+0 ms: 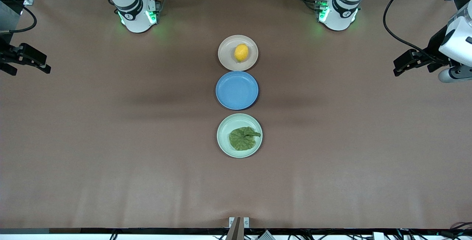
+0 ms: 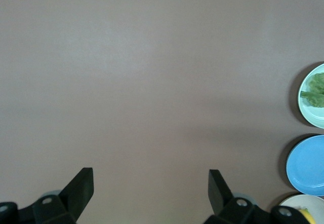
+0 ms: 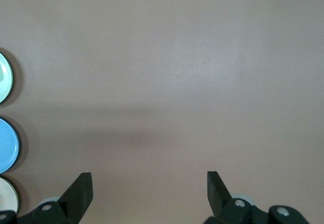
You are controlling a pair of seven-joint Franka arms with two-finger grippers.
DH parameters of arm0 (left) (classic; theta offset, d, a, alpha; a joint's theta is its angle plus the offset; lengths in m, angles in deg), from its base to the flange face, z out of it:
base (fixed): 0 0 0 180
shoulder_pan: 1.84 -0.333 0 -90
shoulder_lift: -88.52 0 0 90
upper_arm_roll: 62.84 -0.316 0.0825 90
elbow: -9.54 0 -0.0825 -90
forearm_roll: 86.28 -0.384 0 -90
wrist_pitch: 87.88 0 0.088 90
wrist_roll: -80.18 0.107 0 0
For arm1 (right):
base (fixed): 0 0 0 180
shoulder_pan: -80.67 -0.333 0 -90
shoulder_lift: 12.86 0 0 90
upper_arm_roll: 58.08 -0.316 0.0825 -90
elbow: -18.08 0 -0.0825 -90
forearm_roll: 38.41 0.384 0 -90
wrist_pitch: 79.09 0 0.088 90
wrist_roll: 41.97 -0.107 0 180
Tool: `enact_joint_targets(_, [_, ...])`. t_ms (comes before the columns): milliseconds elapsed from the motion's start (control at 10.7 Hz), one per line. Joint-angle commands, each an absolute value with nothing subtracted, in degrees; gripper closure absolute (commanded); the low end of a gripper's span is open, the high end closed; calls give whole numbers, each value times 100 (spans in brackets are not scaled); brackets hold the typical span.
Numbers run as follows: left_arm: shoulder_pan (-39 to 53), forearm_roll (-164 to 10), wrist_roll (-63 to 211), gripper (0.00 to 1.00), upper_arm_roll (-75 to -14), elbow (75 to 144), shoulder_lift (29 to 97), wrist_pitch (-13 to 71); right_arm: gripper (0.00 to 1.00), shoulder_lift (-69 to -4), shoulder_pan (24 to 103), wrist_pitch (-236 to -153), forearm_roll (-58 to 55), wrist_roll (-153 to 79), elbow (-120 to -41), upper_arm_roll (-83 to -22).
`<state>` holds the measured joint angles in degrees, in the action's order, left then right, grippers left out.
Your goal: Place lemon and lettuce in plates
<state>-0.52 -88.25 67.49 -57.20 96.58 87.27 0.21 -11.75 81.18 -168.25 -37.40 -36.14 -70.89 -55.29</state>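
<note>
Front view shows three plates in a row down the middle of the table (image 1: 110, 140). The lemon (image 1: 241, 52) sits in the beige-pink plate (image 1: 225, 54), the one nearest the arm bases. The lettuce (image 1: 243, 138) lies in the mint green plate (image 1: 222, 136), nearest the front camera, with its stem tip pointing toward the left arm's end. Between them sits a blue plate (image 1: 236, 90), bare, just about touching the beige-pink one.

Both arms wait well out at the ends of the table. The left gripper (image 2: 151, 186) hangs over bare table at its own end, its jaws spread wide and holding nothing; the right gripper (image 3: 149, 187) does the same at its end, jaws just as wide and just as empty.

To my eye the job looks finished, both things resting inside their plates. What could still go wrong is small (and mostly self-inflicted): a needless reach back toward the middle could nudge a plate, and the lemon, being round, would likely roll off the shallow rim if its plate were bumped. The leaf is light, so a passing gripper could drag it over the edge. Best left alone, I would say.
</note>
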Motion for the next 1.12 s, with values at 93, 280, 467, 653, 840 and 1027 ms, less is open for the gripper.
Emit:
enact_joint_targets(93, [-122,-8663,6928,0,-5713,9699,8825,-34,0,-1269,8216,-16751,-3788,-3687,-6937,-5615])
enact_joint_targets(280, [-113,-8585,6919,0,-5696,9699,8825,-34,0,-1269,8225,-16751,-3797,-3670,-6937,-5606])
enact_joint_targets(467, [-113,-8514,6919,0,-5687,9612,8825,-34,0,-1269,8225,-16751,-3797,-3670,-6946,-5606])
enact_joint_targets(653, [-113,-8522,6928,0,-5687,9576,8817,-34,0,-1260,8216,-16751,-3797,-3670,-6946,-5606])
enact_joint_targets(840, [-122,-8523,7006,0,-5704,9576,8817,-34,0,-1269,8216,-16742,-3805,-3661,-6955,-5598])
enact_joint_targets(1027, [-113,-8531,7077,0,-5713,9567,8817,-34,0,-1269,8225,-16742,-3805,-3661,-6963,-5598])
